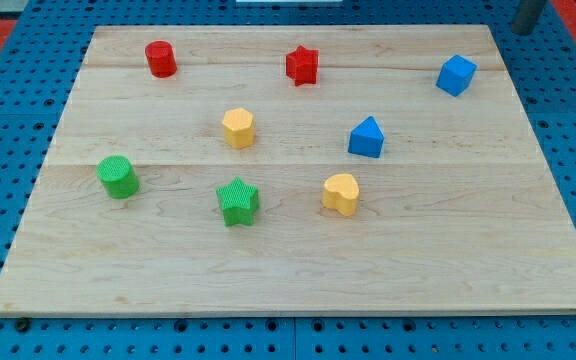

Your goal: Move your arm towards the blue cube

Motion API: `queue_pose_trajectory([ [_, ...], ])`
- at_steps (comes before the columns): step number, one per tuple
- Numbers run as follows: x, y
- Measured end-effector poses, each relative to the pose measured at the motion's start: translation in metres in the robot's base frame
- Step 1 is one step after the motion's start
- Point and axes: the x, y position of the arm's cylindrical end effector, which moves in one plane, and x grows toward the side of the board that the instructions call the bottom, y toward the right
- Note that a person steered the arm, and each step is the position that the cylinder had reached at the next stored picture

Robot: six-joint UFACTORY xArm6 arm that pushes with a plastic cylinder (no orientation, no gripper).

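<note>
Camera view: my tip [524, 30] sits at the view's top right corner, just off the wooden worktop [298, 270], up and to the right of the blue cube [456, 75] and apart from it (there is no hand, only the rod). A blue triangular block [366, 138] lies lower left of the cube.

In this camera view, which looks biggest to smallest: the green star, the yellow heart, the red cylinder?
1. green star
2. yellow heart
3. red cylinder

The star and heart look close in size, so that order is unsure. The cylinder sits toward the view's top, possibly farther away, which may shrink it.
</note>
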Motion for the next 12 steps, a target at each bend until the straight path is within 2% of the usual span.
queue_pose_trajectory([
  [7, 0.000, 0.009],
  [10, 0.105, 0.009],
  [11, 0.101, 0.009],
  [12, 0.127, 0.004],
])
